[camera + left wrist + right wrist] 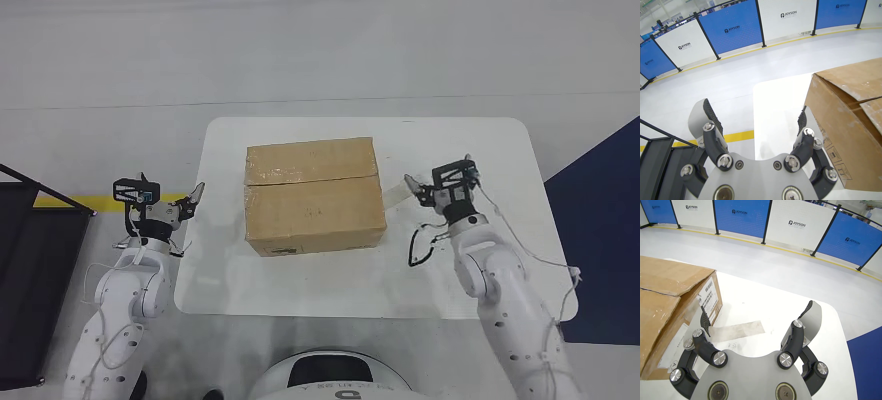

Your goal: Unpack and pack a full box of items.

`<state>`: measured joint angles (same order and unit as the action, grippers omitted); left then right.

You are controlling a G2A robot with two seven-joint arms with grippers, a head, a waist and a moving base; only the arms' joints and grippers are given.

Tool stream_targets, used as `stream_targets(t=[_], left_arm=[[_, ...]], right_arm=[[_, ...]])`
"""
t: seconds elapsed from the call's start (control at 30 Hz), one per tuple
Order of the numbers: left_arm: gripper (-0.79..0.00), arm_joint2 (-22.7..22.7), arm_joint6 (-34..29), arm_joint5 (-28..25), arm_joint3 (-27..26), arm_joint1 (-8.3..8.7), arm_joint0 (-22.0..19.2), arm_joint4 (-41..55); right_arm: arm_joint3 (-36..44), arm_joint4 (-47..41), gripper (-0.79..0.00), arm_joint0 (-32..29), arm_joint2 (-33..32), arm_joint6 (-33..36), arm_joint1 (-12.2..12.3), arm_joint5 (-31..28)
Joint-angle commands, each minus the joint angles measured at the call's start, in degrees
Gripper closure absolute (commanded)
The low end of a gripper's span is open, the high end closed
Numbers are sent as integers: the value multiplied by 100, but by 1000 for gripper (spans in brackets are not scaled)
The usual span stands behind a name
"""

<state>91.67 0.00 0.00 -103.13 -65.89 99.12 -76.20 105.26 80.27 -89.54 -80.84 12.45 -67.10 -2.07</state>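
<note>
You have one cardboard box [314, 196] near the middle of the table [480, 270]. It is brown corrugated board, rectangular, with its two top flaps folded shut and meeting at a seam across the lid. The flap edges are frayed and carry glossy patches of clear tape. At one end of the seam, a corner of a flap sits slightly raised. The end face toward the right arm bears two white labels [709, 298]. The face toward the left arm carries printed handling symbols.

The left gripper [755, 109] hangs at the table's edge just beside the box, with its jaws spread wide and nothing between them. One finger is over the table and the other is over the floor. The right gripper [756, 308] sits over the table beside the opposite end of the box, likewise spread and empty. Each gripper has two curved silver fingers faced with ribbed black pads [712, 115].

One pale, flat strip of tape [738, 330] lies on the table, running out from the foot of the box.

The table is white, smooth and round-cornered. The floor [300, 60] is pale grey with a yellow line [738, 135]. A fence [730, 32] of blue and white perforated panels on black posts curves round the room. One black metal rack [30, 280] stands beside the table on the left arm's side.
</note>
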Motion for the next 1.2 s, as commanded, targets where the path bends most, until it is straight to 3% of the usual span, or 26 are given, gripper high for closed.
stream_targets(t=[0.0,0.3,0.57,0.8,0.97,1.17], left_arm=[[-785,0,0,0,0,0,0,0],[-785,0,0,0,0,0,0,0],[-785,0,0,0,0,0,0,0],[-785,0,0,0,0,0,0,0],[-785,0,0,0,0,0,0,0],[-785,0,0,0,0,0,0,0]], right_arm=[[-102,180,-785,186,155,238,-5,-152],[-539,-83,-785,572,154,517,6,-960],[-724,-661,-785,785,-56,646,86,-2391],[-968,-938,-785,1002,-46,750,111,-2837],[-1234,-1601,-785,1196,-12,784,115,-3310],[-1622,-2949,-785,1395,-186,1033,189,-4526]])
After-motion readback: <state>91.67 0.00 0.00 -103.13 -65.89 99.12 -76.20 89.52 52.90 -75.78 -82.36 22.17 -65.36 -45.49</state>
